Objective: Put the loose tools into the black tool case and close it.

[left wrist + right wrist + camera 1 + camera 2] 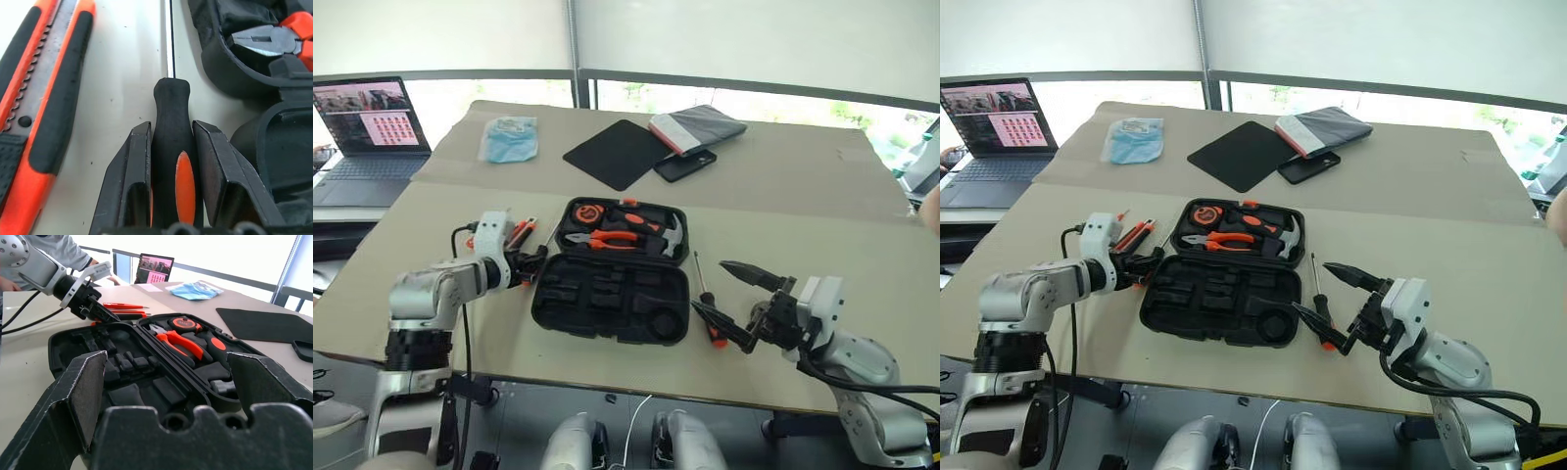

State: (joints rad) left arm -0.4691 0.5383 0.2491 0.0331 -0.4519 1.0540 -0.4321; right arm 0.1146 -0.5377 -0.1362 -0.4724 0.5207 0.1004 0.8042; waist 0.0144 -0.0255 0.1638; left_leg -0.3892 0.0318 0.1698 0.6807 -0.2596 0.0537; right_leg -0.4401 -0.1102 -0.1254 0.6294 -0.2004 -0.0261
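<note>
The black tool case (544, 294) lies open at the middle of the table. Its far half holds pliers, a hammer and an orange tape measure, and the moulded near half (132, 382) holds no tools. My left gripper (171, 126) is low at the case's left edge (530, 262), shut on the black-and-orange handle of a screwdriver (171, 147) that lies on the table. An orange-black utility knife (44, 98) lies just beside it. Another screwdriver (699, 274) lies right of the case. My right gripper (710, 286) hovers over that one, open and holding nothing.
At the back of the table lie a flat black mat (617, 152), a phone (685, 164), a grey-and-red pouch (697, 127) and a blue packet (511, 137). A laptop (367, 117) stands at the far left. A person (54, 247) sits behind the left arm.
</note>
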